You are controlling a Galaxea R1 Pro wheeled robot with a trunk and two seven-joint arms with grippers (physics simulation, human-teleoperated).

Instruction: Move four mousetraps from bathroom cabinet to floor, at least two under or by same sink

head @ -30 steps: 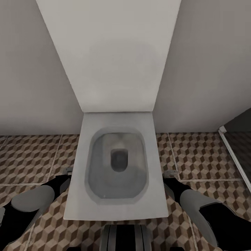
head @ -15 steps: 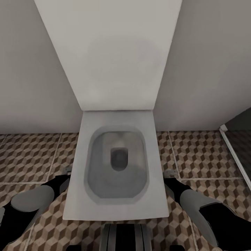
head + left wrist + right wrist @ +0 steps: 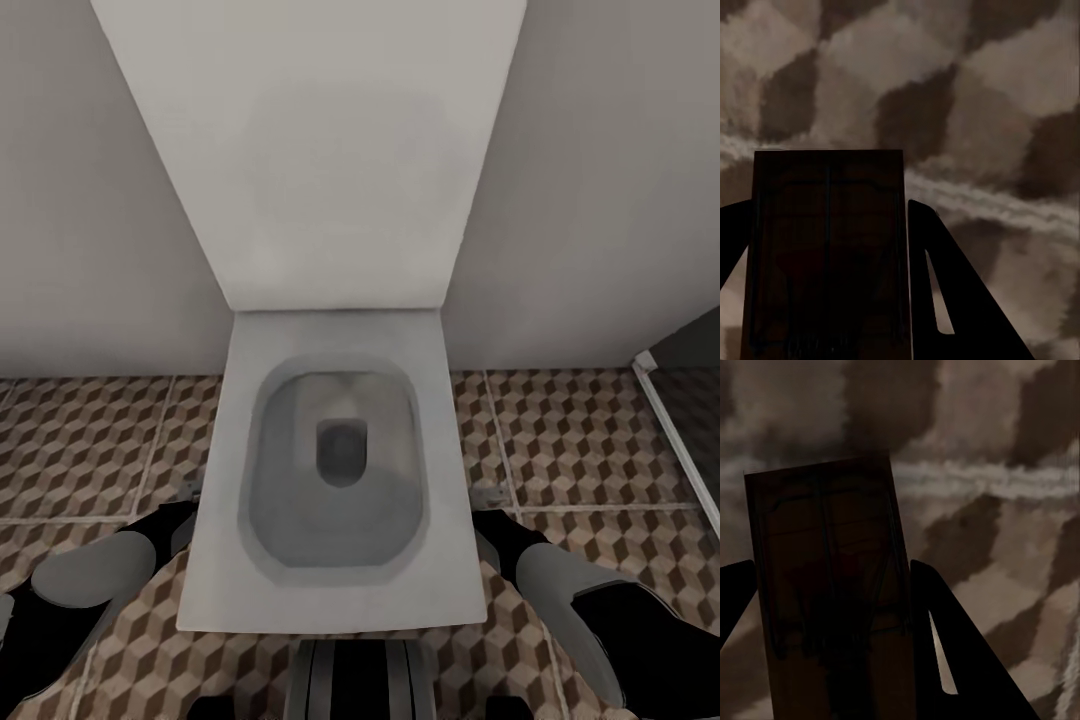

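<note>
left jaws: clenched on a mousetrap [image 3: 827,251]; right jaws: same, second mousetrap [image 3: 832,592]
risk: toilet [image 3: 340,470] ahead, not sink; dropping here missed the requirement

There is one white toilet [image 3: 335,480]. There are two robot arms, one on each side of it. Each arm ends in one gripper, so there are two: the left gripper [image 3: 829,300] and the right gripper [image 3: 832,645]. There are two mousetraps (dark and flat), one mousetrap [image 3: 827,251] between the left fingers and another mousetrap [image 3: 832,585] between the right fingers. There is one tiled bathroom floor [image 3: 90,440] and one dark doorway [image 3: 690,390].
</note>
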